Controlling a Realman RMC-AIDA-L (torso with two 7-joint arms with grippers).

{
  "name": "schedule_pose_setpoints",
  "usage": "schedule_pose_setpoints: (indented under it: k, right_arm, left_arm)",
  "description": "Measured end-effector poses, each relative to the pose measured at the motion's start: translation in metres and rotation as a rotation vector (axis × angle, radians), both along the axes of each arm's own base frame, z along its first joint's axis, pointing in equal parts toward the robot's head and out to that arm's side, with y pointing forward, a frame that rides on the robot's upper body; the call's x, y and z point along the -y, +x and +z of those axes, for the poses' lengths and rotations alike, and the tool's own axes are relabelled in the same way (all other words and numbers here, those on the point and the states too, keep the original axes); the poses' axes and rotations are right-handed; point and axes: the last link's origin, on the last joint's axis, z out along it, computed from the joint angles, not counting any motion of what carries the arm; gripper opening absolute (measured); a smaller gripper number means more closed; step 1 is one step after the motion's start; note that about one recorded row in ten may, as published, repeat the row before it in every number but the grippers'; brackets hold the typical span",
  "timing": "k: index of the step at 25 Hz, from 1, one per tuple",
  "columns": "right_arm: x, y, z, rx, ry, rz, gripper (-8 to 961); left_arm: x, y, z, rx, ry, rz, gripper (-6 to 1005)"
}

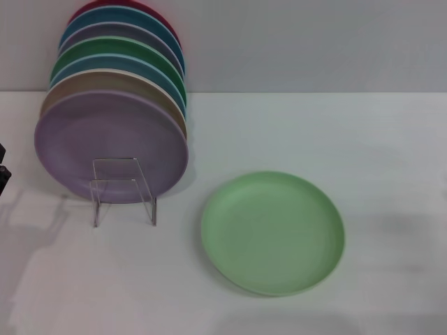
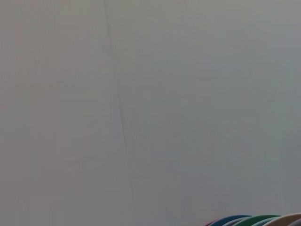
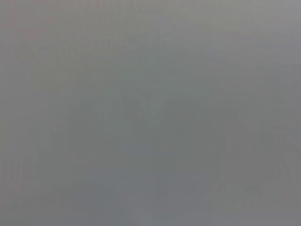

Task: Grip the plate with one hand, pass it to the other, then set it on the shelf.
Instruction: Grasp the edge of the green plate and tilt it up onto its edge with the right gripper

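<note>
Head view: pale green plate [image 1: 272, 233] flat on white table [image 1: 391, 174], right of wire shelf [image 1: 124, 190] with upright plates [image 1: 112, 105]; left gripper [image 1: 3, 171] at edge, opening indiscernible. Left wrist: wall, plate rims [image 2: 256, 220]. Right wrist: grey blank.

Soft, even light fell from above, and the round pale mint-green plastic plate [image 1: 273, 233] cast a faint shadow on the white table [image 1: 363, 153]. The right wrist view was dim, featureless grey.
</note>
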Motion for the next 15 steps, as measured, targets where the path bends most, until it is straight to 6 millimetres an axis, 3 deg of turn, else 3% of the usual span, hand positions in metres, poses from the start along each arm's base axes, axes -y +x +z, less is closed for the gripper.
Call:
schedule_pose_setpoints:
  k: [11, 14, 15]
  right_arm:
    - [-0.009, -0.014, -0.004, 0.040, -0.052, 0.093, 831]
    - [-0.025, -0.026, -0.003, 0.064, -0.087, 0.159, 830]
    - [-0.043, -0.035, -0.001, 0.078, -0.114, 0.189, 830]
  left_arm:
    - [-0.003, -0.004, 0.003, 0.004, 0.017, 0.029, 810]
    - [-0.005, -0.008, 0.006, 0.022, 0.037, 0.060, 810]
    - [-0.005, -0.009, 0.008, 0.030, 0.045, 0.069, 810]
